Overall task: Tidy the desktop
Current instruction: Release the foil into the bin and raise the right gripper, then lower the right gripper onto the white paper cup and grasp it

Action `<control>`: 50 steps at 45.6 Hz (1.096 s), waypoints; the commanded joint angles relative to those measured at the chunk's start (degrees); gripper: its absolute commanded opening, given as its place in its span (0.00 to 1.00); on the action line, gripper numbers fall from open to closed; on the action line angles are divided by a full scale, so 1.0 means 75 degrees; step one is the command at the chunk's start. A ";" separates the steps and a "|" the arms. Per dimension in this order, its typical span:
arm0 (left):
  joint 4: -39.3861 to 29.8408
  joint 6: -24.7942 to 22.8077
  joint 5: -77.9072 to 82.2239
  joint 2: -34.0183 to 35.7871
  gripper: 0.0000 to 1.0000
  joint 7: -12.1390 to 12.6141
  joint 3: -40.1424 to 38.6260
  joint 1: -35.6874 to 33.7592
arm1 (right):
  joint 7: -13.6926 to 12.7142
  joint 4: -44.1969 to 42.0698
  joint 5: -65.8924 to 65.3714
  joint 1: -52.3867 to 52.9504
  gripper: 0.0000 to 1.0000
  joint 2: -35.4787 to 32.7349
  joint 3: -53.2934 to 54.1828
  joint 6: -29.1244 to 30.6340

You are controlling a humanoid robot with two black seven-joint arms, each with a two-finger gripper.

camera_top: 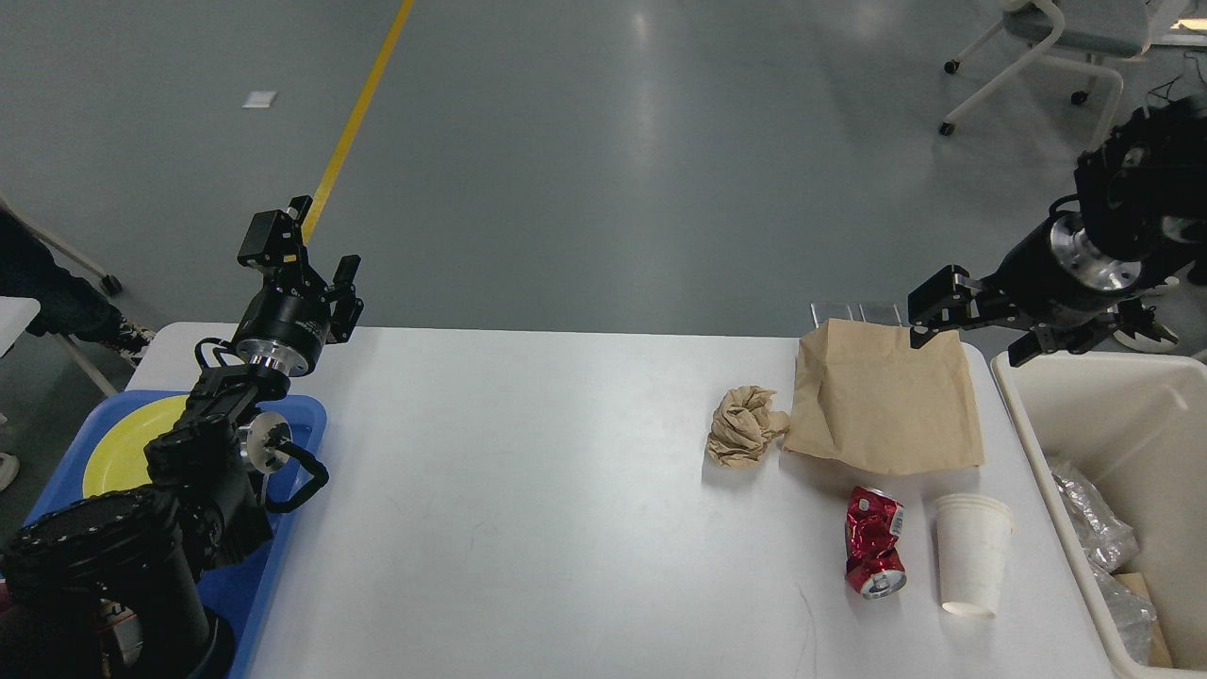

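Desktop (pixel 528 490) spanning the middle of the head view, with four loose items gathered at its right end: a flat paper bag (pixel 882 401), a crumpled paper wad (pixel 745 426) just left of it, a crushed red can (pixel 874 542) nearer the robot, and a paper cup (pixel 971 556) lying on its side beside the can. The right gripper (pixel 971 335) is hovering over the bag's far right corner, fingers spread and holding nothing; whether a fingertip is touching the paper cannot be told. The bin (pixel 1113 415) is standing just beyond the right edge, already holding some clear wrapping. The left gripper (pixel 316 250) is hanging above the far left corner, beyond the tray (pixel 292 415) and its yellow plate (pixel 123 438), fully open and empty, well apart from the litter. The right arm is therefore the nearer one. The can's and the cup's long axes are running roughly toward the robot, the cup's mouth facing away from it; each item lies left of the bin.
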 commanded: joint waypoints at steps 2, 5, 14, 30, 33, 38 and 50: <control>0.0001 0.0002 0.0000 0.0000 0.96 0.0000 0.0000 0.0000 | 0.0001 0.0260 -0.0008 0.0880 1.00 0.0016 -0.0040 0.0900; 0.0001 -0.0009 0.0000 0.0000 0.96 0.0000 0.0000 0.0000 | -0.0011 0.0237 -0.0020 0.0846 1.00 -0.0007 -0.0028 0.0808; 0.0001 0.0002 0.0000 0.0000 0.96 0.0000 0.0000 0.0000 | -0.0011 0.0132 -0.0020 -0.1086 1.00 -0.0324 -0.0016 -0.0901; 0.0001 0.0002 0.0000 0.0000 0.96 0.0000 0.0000 0.0000 | 0.0001 0.0108 -0.0172 -0.3677 1.00 -0.0160 0.0148 -0.3657; 0.0001 0.0002 0.0000 0.0000 0.96 0.0000 0.0000 0.0000 | 0.0001 0.0073 -0.0289 -0.3900 1.00 -0.0078 0.0171 -0.3763; 0.0001 -0.0010 0.0000 0.0000 0.96 0.0000 0.0000 0.0000 | -0.0022 -0.0722 -0.0348 -0.4696 1.00 0.0086 0.0417 -0.3810; 0.0001 -0.0010 0.0000 0.0000 0.96 0.0000 0.0000 0.0000 | -0.0023 -0.2200 -0.0348 -0.6220 1.00 0.0590 0.0429 -0.3822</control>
